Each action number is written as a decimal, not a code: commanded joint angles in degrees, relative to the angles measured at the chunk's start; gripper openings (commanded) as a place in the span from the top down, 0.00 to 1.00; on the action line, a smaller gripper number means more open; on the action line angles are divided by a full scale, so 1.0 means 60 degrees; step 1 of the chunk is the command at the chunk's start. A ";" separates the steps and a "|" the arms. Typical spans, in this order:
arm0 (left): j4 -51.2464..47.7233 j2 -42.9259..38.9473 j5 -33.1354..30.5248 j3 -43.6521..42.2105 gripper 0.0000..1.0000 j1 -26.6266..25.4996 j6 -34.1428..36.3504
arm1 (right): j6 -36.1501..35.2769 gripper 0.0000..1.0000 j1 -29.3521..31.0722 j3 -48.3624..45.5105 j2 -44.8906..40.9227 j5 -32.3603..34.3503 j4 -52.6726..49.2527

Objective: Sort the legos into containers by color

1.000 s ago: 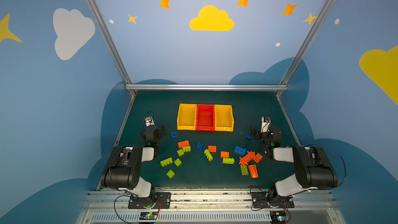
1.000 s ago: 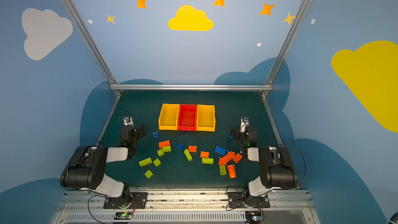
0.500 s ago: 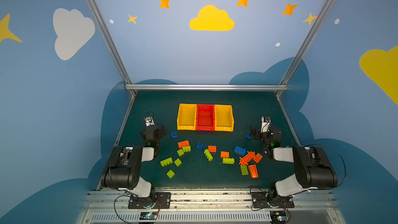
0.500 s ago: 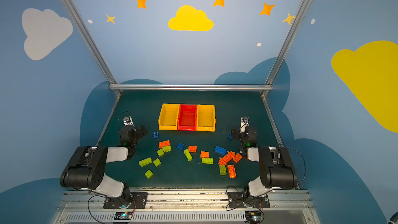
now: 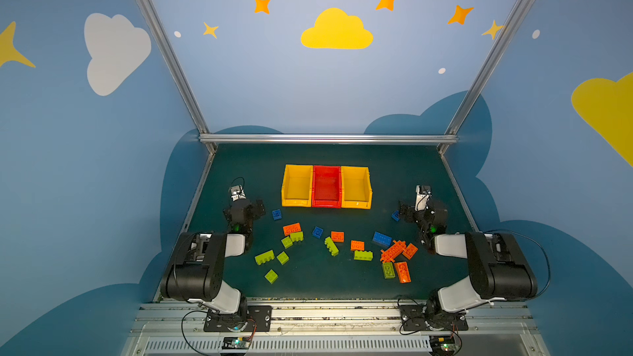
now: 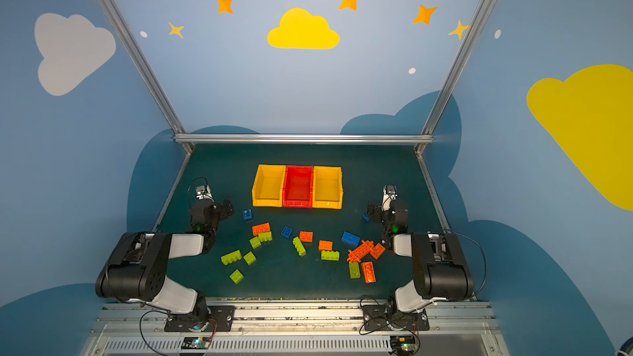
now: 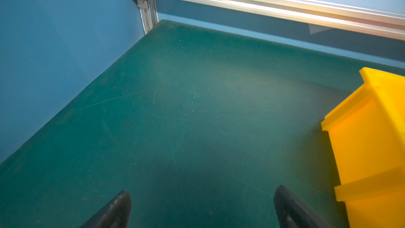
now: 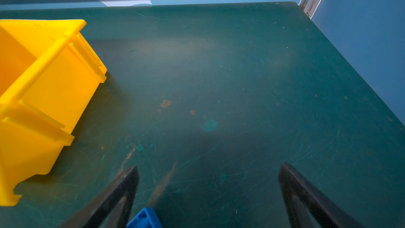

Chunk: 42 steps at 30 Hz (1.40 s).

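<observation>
Left wrist view: my left gripper [image 7: 201, 194], left of the red bin [image 5: 326, 203], has fingers spread with only green mat [image 7: 197, 106] between them. Yellow bins [image 5: 296, 201] stand touching the red bin on both sides. The legos [image 5: 331, 245] lie scattered on the mat in front of the red bin. My right gripper [image 8: 208, 169], right of the red bin, is likewise spread; a blue brick [image 8: 143, 218] sits just beside one finger.

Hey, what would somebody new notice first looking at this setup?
A red bin between two yellow bins, all empty, stands in a row at mid-table. In front of them lime, orange and blue legos lie scattered on the green table. At the sides the left claw and right claw hang open, holding nothing.
</observation>
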 commanded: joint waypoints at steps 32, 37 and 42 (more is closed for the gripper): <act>-0.0087 -0.0099 0.0067 0.0074 0.00 0.0034 -0.0072 | 0.1453 0.03 0.0040 0.3699 -0.1261 0.1653 -0.7435; -0.0076 -0.0199 -0.0049 0.0121 0.00 0.0020 -0.0062 | 0.2970 0.03 0.0133 0.6043 -0.0740 0.1913 -1.1522; -0.5062 -0.1291 0.0486 0.2673 0.00 -0.0108 0.0012 | 0.3869 0.04 0.0625 0.6490 -0.0962 0.1777 -1.3182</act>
